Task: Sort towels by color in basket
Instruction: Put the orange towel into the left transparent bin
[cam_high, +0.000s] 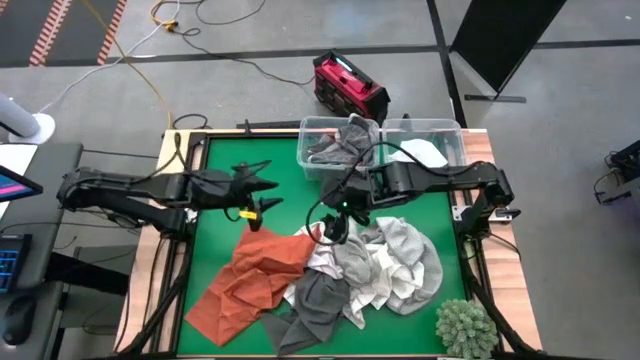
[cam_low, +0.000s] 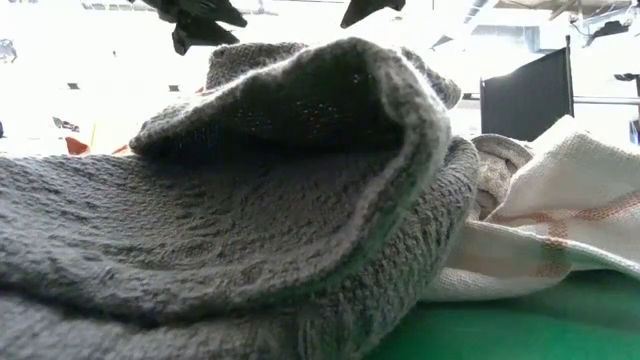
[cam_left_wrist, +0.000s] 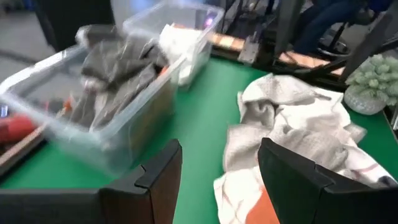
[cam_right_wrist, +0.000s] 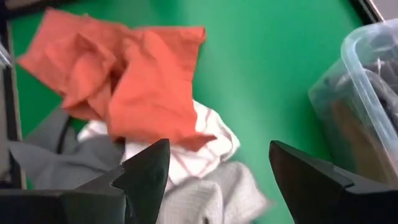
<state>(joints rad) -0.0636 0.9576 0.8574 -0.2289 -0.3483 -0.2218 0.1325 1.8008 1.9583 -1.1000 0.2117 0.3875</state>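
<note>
We see two clear bins (cam_high: 322, 128) side by side at the far edge of the green table (cam_high: 275, 150): one holds dark grey towels (cam_high: 340, 146), the other a white towel (cam_high: 424, 152). Rust-orange, grey and white towels (cam_high: 330, 270) lie heaped mid-table, a green plant ball (cam_high: 466, 328) beside them. The left gripper (cam_high: 262, 195) and right gripper (cam_high: 332, 224) hover empty, jaws spread. A red case (cam_high: 349, 86) and cables sit on the floor beyond.
</note>
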